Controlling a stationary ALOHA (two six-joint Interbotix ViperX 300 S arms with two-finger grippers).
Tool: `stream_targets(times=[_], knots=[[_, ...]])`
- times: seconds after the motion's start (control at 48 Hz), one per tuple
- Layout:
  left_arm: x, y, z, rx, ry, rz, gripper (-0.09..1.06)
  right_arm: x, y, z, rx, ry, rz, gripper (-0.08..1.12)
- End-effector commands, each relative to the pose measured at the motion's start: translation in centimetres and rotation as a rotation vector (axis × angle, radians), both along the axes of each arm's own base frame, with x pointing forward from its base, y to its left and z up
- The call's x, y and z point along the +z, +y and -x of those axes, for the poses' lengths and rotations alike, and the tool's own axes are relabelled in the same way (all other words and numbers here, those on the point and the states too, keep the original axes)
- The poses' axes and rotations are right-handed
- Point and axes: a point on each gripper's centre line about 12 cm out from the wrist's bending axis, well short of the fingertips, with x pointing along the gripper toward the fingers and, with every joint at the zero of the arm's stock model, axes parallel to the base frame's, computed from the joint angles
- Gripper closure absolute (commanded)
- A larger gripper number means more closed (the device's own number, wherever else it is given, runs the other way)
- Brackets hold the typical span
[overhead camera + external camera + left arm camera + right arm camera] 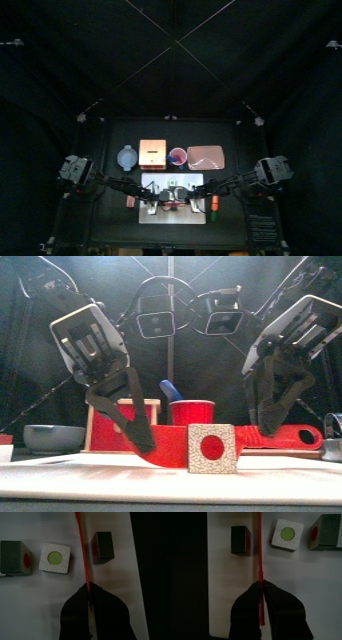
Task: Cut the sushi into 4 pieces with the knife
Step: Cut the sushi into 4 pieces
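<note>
The sushi (55, 558), four loose blocks on the board (40, 607), looks light, hard, apt to skid. The knife (274, 438), thin stiff plastic, runs 9 to 3 o'clock between them; left gripper (89, 587) and right gripper (260, 584) each sensibly pinch one end.

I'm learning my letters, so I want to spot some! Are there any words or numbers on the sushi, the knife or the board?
None: no word, number or sign can be read here.
The white square toy sushi piece has only dots, no letters.
The red toy knife, gripped by the left pincer and the right pincer, is plain.
The white cutting board is blank.
</note>
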Motion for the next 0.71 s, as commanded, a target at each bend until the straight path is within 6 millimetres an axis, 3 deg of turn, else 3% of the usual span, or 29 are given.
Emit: stream_targets(times=[0.021,0.229,0.708], knots=[[-0.7,0.0,0.3,-0.007,0.023,-0.009,0.67,0.0,-0.1,-0.2,0.002,-0.004,0.006,0.73],[-0.7,0.1,0.5,-0.012,0.026,-0.014,0.67,-0.1,-0.3,-0.2,-0.001,-0.002,0.008,0.73],[0.1,3.1,-0.2,-0.023,-0.01,-0.083,0.67,0.3,-2.4,-0.4,-0.025,-0.007,0.038,0.73]])
